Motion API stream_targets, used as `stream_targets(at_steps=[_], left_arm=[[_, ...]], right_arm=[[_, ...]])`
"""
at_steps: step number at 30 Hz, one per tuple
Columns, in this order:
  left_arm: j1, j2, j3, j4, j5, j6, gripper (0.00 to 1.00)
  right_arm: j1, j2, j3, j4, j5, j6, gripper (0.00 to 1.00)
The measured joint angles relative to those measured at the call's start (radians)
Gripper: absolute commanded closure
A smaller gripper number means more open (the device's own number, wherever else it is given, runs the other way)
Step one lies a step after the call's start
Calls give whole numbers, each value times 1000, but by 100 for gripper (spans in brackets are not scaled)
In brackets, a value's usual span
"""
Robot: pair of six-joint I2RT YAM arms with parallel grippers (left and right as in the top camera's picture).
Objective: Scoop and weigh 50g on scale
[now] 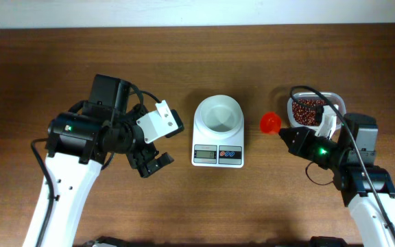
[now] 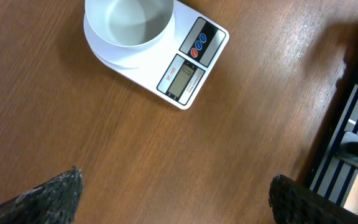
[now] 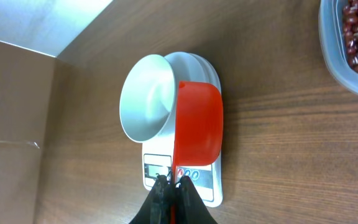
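My left gripper (image 2: 173, 202) stands wide open over the bench (image 1: 197, 206), only its fingertips (image 2: 48, 196) in frame. The right gripper (image 3: 173, 198) is clamped on the red scoop (image 3: 197, 127) (inside hidden from me), between the half-covered tub (image 1: 313, 108) and the scale (image 1: 218, 130) mid-bench. I can't read the scale's display.

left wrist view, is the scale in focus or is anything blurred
Left wrist: scale sharp, its digits too small to read, fingertips softer at the bottom corners. Right wrist: red scoop fairly crisp, top-left corner washed out.
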Motion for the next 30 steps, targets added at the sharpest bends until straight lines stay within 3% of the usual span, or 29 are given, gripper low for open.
stream_targets(at_steps=[19, 25, 30], left_arm=[[0, 0, 0, 0, 0, 0, 1], [0, 0, 0, 0, 0, 0, 1], [0, 0, 0, 0, -5, 0, 1]], right_arm=[[-25, -19, 3, -77, 0, -52, 96], [-149, -49, 142, -231, 28, -113, 96], [-153, -53, 291, -433, 216, -231, 96]])
